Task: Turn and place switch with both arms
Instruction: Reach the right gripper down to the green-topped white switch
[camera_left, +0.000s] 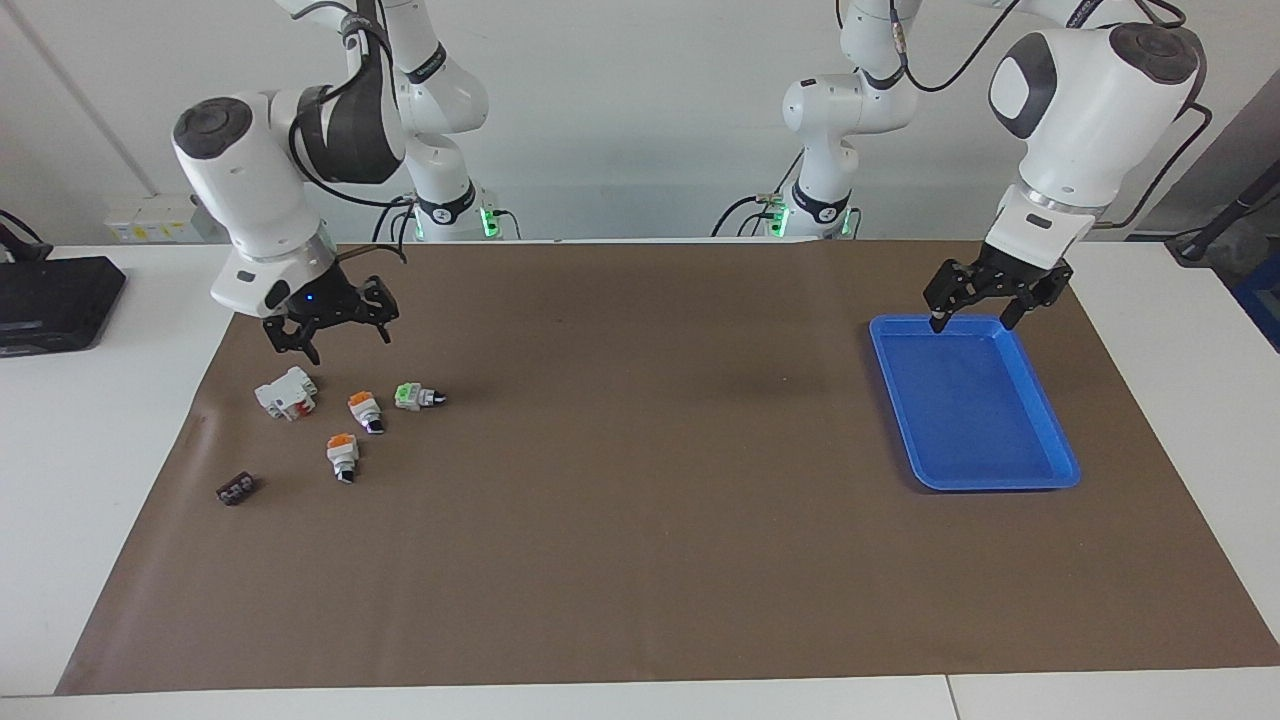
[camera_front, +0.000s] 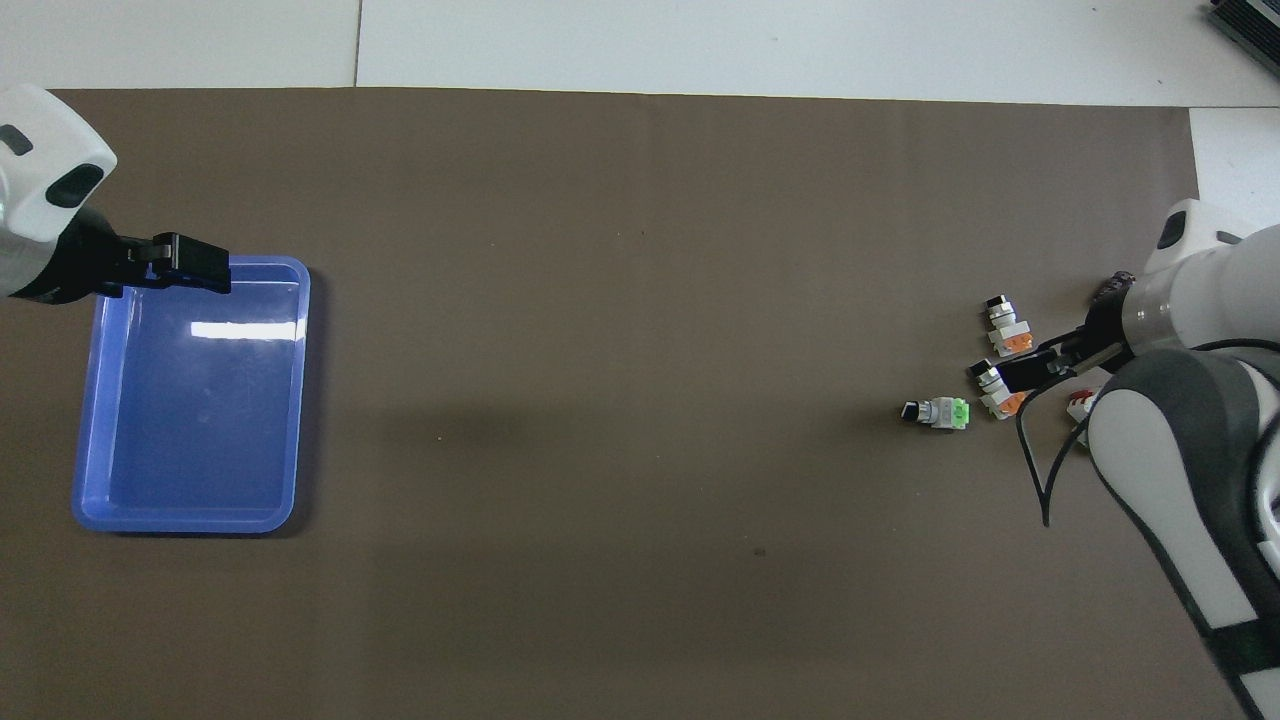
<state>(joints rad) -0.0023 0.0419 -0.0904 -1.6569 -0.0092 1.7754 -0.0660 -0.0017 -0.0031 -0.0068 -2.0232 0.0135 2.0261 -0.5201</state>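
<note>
- Switch (camera_left: 419, 396) with the green end lies flat on the brown mat (camera_left: 640, 560), toward the right arm's end of the table, knob tip pointing toward the left arm's end. Nothing touches it.
- Just beside it: two orange-capped switches (camera_left: 365, 410) (camera_left: 342, 455), a white block with red (camera_left: 286, 392) and a small dark part (camera_left: 237, 489), all apart from each other.
- Right gripper (camera_left: 331, 340) is raised, fingers apart, nothing between them. It hangs above the mat over the spot beside the orange-capped switches, close to the green-ended switch.
- Left gripper (camera_left: 978, 320) is spread open and empty, hovering high near the blue tray's edge away from the robot bases; that arm waits.
- Tray sits at the left arm's end, well apart from the switch.
</note>
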